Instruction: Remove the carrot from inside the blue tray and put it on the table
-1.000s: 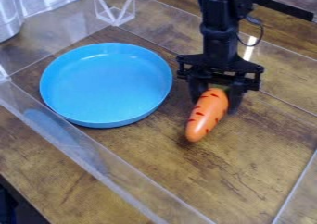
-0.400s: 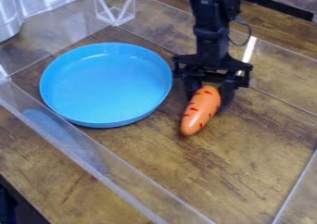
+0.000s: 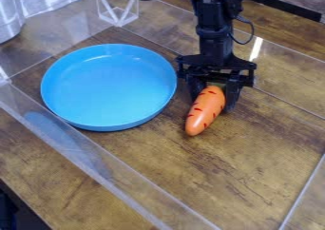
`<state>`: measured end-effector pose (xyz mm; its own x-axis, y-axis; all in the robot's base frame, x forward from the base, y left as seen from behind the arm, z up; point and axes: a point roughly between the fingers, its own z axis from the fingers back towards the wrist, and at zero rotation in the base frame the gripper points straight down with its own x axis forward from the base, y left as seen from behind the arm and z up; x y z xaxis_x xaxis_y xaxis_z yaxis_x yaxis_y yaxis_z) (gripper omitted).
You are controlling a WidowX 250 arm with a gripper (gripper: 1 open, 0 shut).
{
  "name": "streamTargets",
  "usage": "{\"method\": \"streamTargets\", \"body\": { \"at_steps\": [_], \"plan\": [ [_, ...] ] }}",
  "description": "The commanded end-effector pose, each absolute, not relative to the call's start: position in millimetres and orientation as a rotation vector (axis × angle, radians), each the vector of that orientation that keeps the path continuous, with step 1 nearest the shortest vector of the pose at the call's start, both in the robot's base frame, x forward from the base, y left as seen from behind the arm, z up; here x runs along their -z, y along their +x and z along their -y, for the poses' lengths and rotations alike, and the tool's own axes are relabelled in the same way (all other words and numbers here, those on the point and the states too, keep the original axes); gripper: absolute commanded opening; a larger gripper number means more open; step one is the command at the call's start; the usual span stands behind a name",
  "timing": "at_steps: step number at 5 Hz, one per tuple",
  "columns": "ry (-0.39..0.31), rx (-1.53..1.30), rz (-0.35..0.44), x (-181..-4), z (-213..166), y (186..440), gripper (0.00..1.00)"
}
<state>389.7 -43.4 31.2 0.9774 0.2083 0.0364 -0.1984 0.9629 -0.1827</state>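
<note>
Held over the glossy dark brown wood-plank tabletop (image 3: 254, 167), the small orange toy carrot (image 3: 203, 111) with dark notch marks is just beside the round, shallow, bright blue plastic tray (image 3: 108, 86), at its 3 o'clock side and outside the raised rim. Its upper end sits between the black fingers of the tool (image 3: 219, 89), which points steeply down from 12 o'clock, fingers apart around that end. They hold the carrot. No writing is readable.
</note>
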Motion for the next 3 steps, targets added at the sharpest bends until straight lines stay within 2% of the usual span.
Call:
{"method": "streamTargets", "body": {
  "at_steps": [1, 3],
  "plan": [
    [-0.187, -0.214, 0.108, -48.5, 36.8, 396.1, 0.00],
    [-0.180, -0.202, 0.080, -40.7, 38.7, 390.2, 0.00]
  ]
}}
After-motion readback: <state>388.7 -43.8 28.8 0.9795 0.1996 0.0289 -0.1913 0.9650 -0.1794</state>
